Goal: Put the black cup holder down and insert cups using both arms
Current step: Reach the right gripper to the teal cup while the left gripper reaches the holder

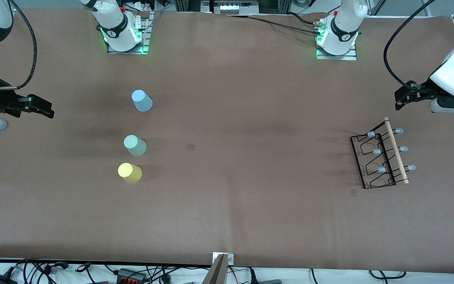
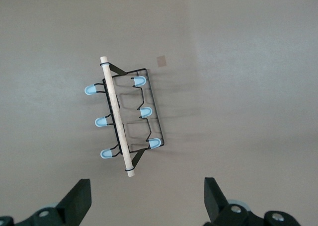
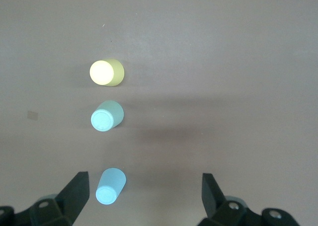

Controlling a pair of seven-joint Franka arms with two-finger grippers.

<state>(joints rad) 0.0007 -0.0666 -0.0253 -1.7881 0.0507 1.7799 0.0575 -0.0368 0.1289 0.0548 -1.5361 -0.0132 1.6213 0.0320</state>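
Bench [image 1: 227, 221]: black cup holder [image 1: 380, 157] at left arm's end; blue [image 1: 142, 100], grey-green [image 1: 134, 145], yellow cups [image 1: 129, 172] upside down. Left claw [image 1: 402, 98], right claw [image 1: 43, 108]: both spread, empty.

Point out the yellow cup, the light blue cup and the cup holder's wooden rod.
yellow cup [image 1: 129, 172]: front view, on its upturned base and side.
light blue cup [image 1: 142, 100]: front view, on its side wall.
wooden rod [image 2: 116, 117]: left wrist view, on the middle of the cup holder's handle.
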